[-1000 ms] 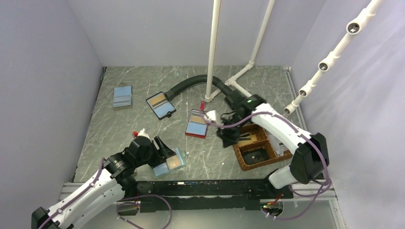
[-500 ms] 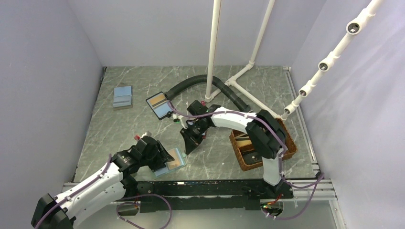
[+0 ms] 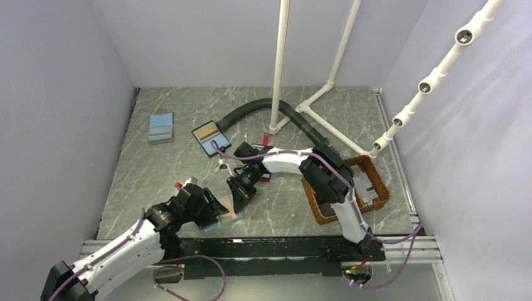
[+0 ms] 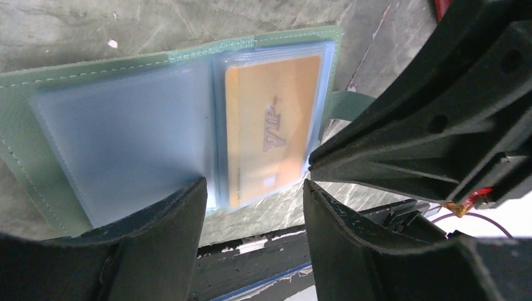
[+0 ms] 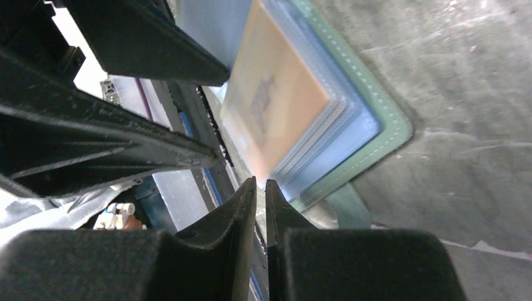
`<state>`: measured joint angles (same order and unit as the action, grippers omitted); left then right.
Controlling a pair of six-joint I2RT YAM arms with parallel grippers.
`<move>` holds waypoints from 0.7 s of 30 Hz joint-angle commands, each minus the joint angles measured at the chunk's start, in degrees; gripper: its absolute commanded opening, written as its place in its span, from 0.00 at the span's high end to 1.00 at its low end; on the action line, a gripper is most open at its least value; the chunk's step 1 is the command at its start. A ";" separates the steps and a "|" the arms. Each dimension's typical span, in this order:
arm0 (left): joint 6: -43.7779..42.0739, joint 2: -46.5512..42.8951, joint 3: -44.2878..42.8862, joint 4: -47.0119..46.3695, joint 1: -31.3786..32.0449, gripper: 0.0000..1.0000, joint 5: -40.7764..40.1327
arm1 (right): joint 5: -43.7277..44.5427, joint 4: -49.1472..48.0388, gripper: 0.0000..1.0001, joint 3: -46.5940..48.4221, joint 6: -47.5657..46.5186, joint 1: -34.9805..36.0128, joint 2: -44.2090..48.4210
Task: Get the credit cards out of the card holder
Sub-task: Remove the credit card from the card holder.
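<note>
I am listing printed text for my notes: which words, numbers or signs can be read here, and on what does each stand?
"VIP": on the orange credit card, in a clear sleeve of the green card holder, left wrist view.
Small mark beside it: too small to read.
Right wrist view: the same print is blurred.

A robotics lab test cell is indicated: a marbled tabletop (image 3: 150,172) is boxed in by plain lilac panels (image 3: 56,94), a frame of white pipes (image 3: 280,63) (one studded with round fittings) is raised over it, and a metal rail (image 3: 408,256) is fixed along the near edge.
</note>
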<state>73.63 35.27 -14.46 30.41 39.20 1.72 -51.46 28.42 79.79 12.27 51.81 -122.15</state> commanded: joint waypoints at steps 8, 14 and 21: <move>2.42 4.33 1.76 -6.96 0.04 0.36 0.42 | 5.81 0.81 0.76 2.97 0.12 -0.04 -0.70; 2.63 6.65 0.67 -6.28 -0.03 0.34 -0.66 | 10.24 2.53 0.73 3.88 -1.29 -0.03 0.07; 4.39 5.63 1.98 -7.42 -0.02 0.33 -1.20 | 12.73 4.70 0.72 6.04 -2.51 1.53 -2.07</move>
<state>76.51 40.71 -14.02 23.42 39.20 2.37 -44.91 32.47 83.26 11.99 52.38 -123.33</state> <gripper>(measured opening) 0.659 0.273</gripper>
